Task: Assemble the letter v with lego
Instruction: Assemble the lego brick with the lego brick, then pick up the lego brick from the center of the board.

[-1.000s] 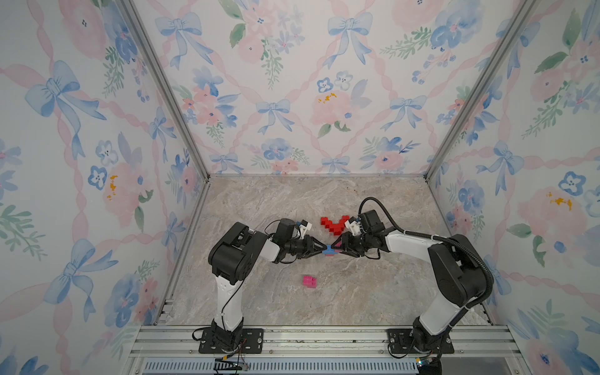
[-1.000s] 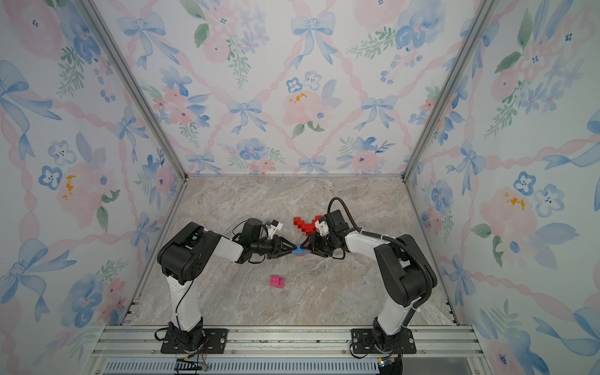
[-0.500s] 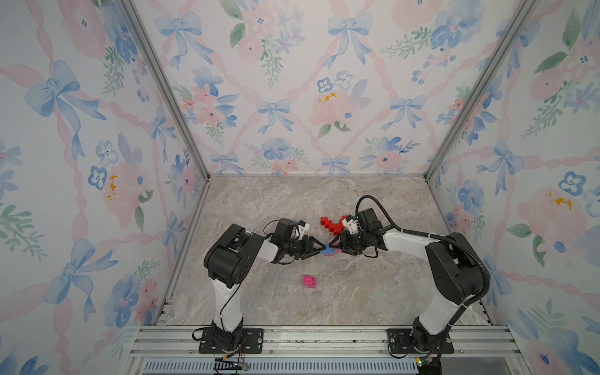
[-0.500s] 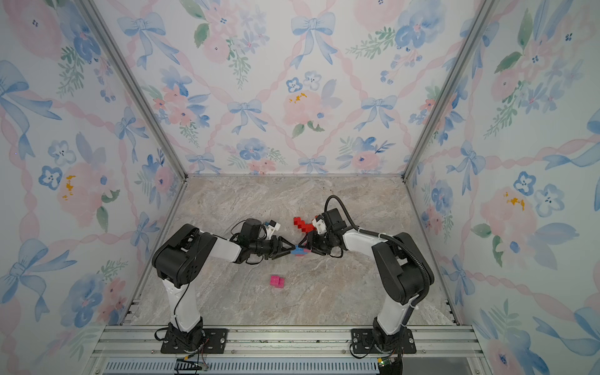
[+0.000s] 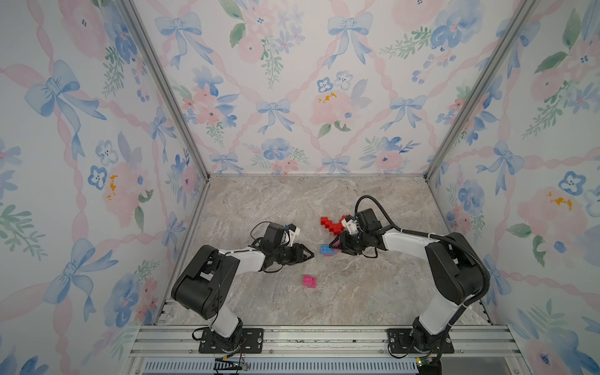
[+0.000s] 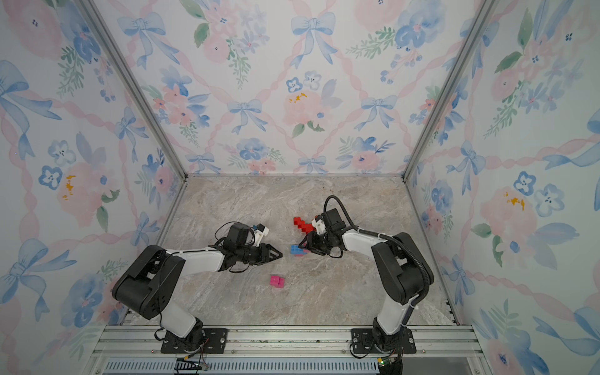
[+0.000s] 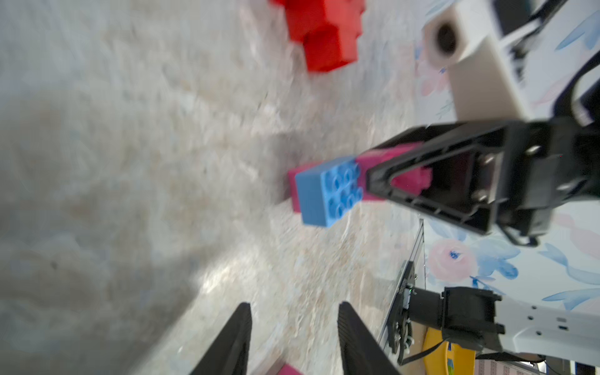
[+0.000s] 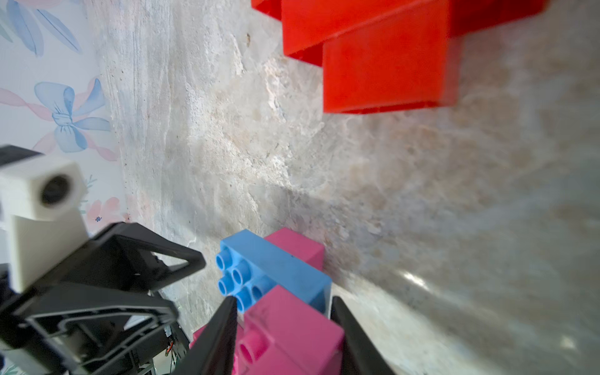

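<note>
Right end effector (image 8: 282, 311) clamped on pink-blue lego stack (image 8: 272, 269), near red lego steps (image 5: 330, 224) on tabletop (image 5: 292, 207); left end effector (image 7: 293, 313) apart, empty, nearby; plastic likely light, rigid, slick, so pinch flat walls, not studs.

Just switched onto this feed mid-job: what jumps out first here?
The right gripper, at mid-table, is clamped on a blue-and-pink brick stack. The left gripper faces it, open and empty, a small gap away. A red stepped assembly lies just beyond them, and a loose pink brick lies nearer the arm bases.
</note>
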Controlling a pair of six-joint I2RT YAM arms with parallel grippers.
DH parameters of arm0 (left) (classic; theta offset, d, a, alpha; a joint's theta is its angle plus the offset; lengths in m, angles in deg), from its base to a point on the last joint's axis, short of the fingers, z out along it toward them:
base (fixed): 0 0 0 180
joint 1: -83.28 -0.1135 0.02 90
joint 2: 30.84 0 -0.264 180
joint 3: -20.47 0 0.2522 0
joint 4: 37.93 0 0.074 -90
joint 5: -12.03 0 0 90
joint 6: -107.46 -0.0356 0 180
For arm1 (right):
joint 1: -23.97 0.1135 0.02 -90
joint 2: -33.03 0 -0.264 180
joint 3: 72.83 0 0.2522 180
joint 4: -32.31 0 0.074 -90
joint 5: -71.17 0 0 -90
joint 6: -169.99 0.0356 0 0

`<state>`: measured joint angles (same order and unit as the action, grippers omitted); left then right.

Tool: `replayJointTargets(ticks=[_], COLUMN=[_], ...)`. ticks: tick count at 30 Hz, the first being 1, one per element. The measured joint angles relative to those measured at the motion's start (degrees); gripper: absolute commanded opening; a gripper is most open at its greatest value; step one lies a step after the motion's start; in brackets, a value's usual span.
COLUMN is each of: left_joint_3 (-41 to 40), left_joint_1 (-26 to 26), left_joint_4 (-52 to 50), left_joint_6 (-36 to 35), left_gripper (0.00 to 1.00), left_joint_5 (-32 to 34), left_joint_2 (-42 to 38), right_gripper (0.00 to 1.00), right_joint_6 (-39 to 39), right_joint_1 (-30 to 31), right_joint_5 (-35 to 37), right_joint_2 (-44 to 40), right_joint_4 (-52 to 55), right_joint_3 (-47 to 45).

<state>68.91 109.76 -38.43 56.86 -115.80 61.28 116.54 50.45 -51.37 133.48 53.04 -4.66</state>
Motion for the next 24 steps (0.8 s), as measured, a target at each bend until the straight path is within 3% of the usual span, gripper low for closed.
replayJointTargets(ticks=[9, 19, 22, 24], left_joint_3=[-4.11, -7.06, -8.07, -8.26], left_joint_1=[3.61, 4.26, 4.63, 4.61], left_joint_4=[-3.39, -7.26, -8.35, -10.60], left_joint_6=[-1.33, -0.85, -0.66, -1.11], left_gripper=[0.26, 0.19, 0.24, 0.38], left_joint_5=[2.75, 5.14, 5.55, 6.82], left_joint_2=[-3.91, -7.52, -8.96, -10.95], right_gripper=[0.49, 0.51, 0.52, 0.53], right_joint_6=[-1.88, -3.21, -3.32, -3.50], right_joint_1=[0.44, 1.03, 1.01, 1.01], right_joint_5=[0.59, 1.29, 1.33, 1.44], right_joint_2=[0.00, 0.00, 0.00, 0.00], right_joint_4=[2.03, 3.52, 3.80, 3.98], right_joint_3=[0.96, 1.51, 1.64, 1.77])
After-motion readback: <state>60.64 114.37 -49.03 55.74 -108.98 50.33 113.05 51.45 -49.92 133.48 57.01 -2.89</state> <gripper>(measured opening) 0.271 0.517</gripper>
